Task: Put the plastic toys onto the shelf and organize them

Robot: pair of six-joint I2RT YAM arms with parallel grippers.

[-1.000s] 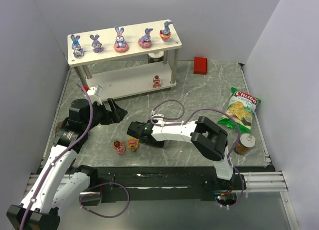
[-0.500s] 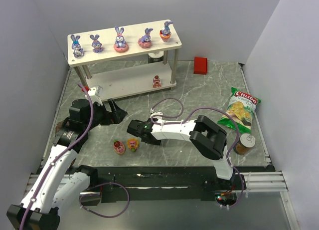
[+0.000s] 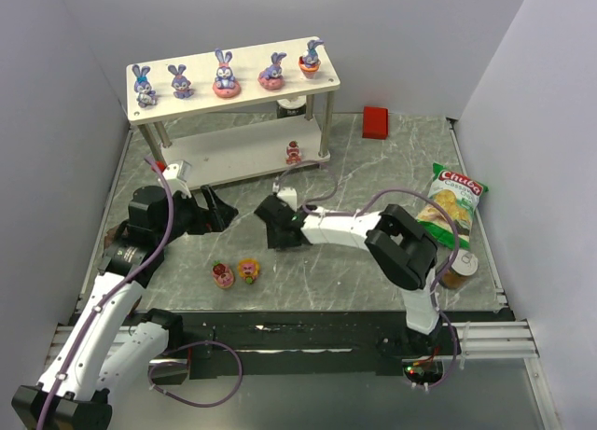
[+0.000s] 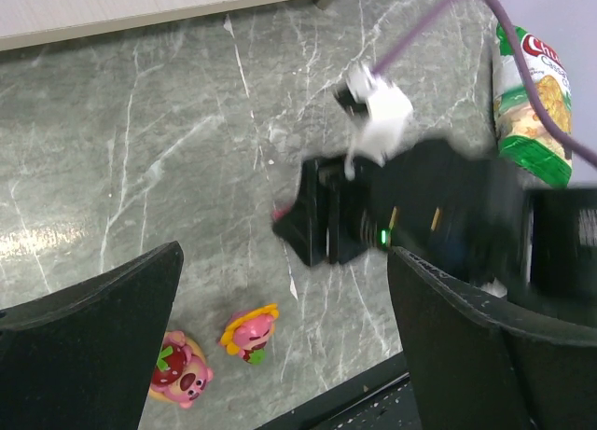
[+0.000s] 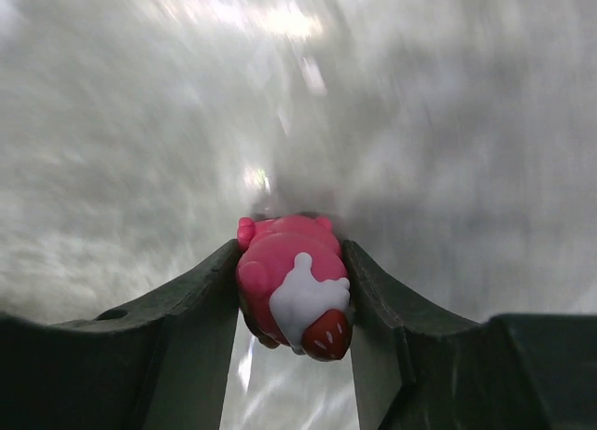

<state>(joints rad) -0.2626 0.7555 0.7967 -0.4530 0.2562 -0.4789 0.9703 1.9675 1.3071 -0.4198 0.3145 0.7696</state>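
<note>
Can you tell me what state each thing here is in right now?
Right end effector, shut on the pink toy.
Left end effector, open and empty.
Five bunnies, upright on the shelf's top board.
Lower-board toy, standing on the shelf.
Strawberry bear toy, on the table, unshelved.
Yellow-rimmed bear toy, on the table, unshelved.
Chip bag, lying flat.

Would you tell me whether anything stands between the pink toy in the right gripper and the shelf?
Nothing visible does: only bare table lies between the right gripper, shut on the pink toy, and the shelf's lower board. The left gripper sits aside.
</note>
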